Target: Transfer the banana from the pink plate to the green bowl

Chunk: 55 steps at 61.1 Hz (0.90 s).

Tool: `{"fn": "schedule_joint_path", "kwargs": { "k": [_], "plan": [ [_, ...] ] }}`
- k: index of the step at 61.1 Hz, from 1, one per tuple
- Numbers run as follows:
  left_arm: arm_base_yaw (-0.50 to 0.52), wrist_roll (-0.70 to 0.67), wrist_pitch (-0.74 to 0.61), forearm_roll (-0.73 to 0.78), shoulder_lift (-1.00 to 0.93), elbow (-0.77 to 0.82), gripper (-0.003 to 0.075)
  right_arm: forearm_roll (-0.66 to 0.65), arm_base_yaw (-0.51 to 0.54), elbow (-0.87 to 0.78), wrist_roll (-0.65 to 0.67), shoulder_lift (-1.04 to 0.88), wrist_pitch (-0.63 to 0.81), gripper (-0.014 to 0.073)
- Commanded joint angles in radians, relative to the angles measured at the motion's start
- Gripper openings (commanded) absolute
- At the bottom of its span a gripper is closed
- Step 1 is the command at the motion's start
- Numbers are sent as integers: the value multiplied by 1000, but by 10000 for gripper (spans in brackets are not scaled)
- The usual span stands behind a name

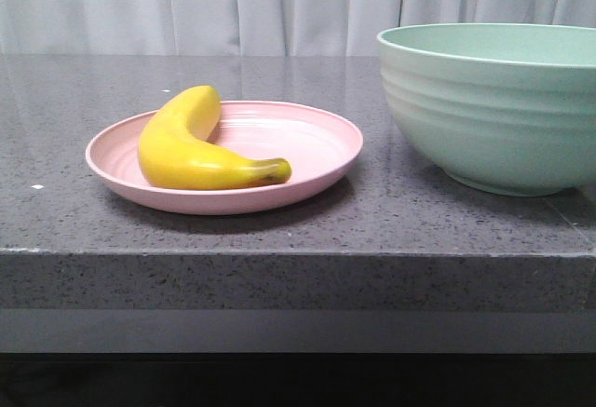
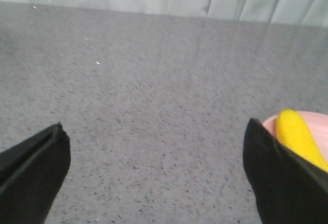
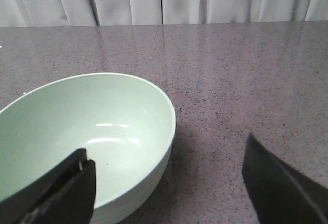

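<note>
The banana (image 1: 194, 152) is lying on its side in the pink plate (image 1: 317, 176), its curved back resting toward the plate's left part and its dark tip pointing right, toward the green bowl (image 1: 494, 109). The pink plate is sitting flat on the grey speckled worktop (image 1: 74, 211), near the worktop's front edge. The green bowl is standing upright to the right of the pink plate, close to it but not touching, with a strip of bare worktop showing between them. The bowl is rising well above the plate's rim, and part of it is running out of the front view on the right. A pale curtain (image 1: 279, 6) is hanging behind the worktop.

The left claw (image 2: 154, 175) is hovering above the worktop just beside the pink plate, its two black fingers (image 2: 31, 170) spread wide and gripping nothing; one end of the banana and a sliver of the pink rim are peeking out past one finger.

The right claw (image 3: 166, 188) is hovering beside the green bowl, also released, fingers (image 3: 61, 190) wide apart with nothing between them. One finger is overlapping the bowl's rim in the right wrist view, and the bowl's inside is showing only pale green.
</note>
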<state>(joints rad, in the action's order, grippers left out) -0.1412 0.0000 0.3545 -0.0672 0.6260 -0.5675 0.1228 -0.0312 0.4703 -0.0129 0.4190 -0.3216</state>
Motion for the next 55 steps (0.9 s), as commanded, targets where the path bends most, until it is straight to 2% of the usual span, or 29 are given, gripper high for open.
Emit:
{"fn": "schedule_joint_path", "kwargs": {
  "k": [1, 13, 26, 42, 55],
  "plan": [
    [-79, 10, 18, -14, 92, -122, 671, 4, 7, 38, 0, 13, 79, 601],
    [-259, 0, 215, -44, 350, -331, 671, 4, 7, 38, 0, 13, 78, 601],
    [-345, -66, 353, -92, 601, -509, 671, 4, 7, 38, 0, 13, 74, 601],
    [-398, -66, 389, -137, 808, -634, 671, 4, 7, 38, 0, 13, 73, 601],
    [-406, -66, 387, -153, 901, -658, 671, 4, 7, 38, 0, 13, 72, 601]
  ]
}}
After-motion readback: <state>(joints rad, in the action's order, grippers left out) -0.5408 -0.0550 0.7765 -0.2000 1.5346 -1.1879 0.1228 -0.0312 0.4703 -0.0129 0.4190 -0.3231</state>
